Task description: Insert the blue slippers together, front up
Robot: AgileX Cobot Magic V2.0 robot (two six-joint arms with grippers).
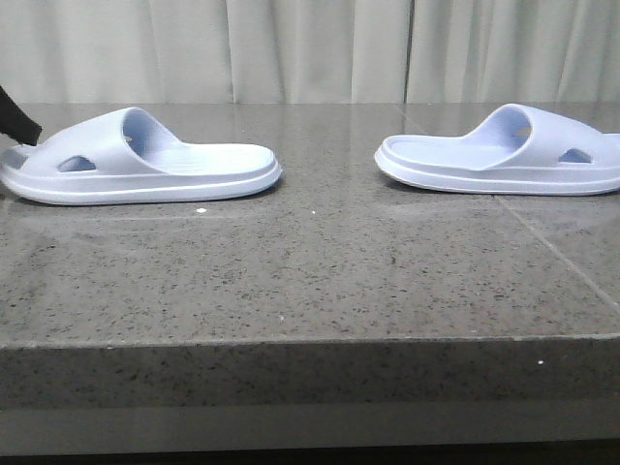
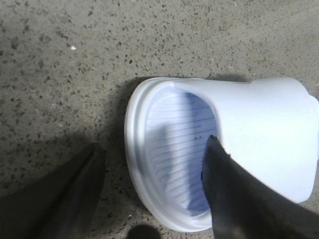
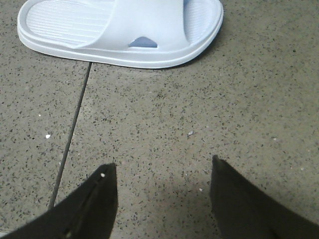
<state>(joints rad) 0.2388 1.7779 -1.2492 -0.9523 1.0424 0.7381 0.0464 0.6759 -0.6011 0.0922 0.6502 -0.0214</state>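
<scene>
Item: two blue slippers, soles down on my speckled grey surface (image 1: pixel 310 281), well apart, heels toward each other.

Left slipper (image 1: pixel 136 160): my left pincer (image 2: pixel 152 186) is low at its toe end, fingers apart, one finger (image 2: pixel 234 194) over the open toe, the other (image 2: pixel 70 189) on the stone just beside the sole. Not clamped.

Right slipper (image 1: pixel 509 150): untouched.

My right pincer (image 3: pixel 162 196): hovers above bare stone, tilted downward, fingers spread, holding nothing, the slipper lying ahead of the tips, apart.
</scene>
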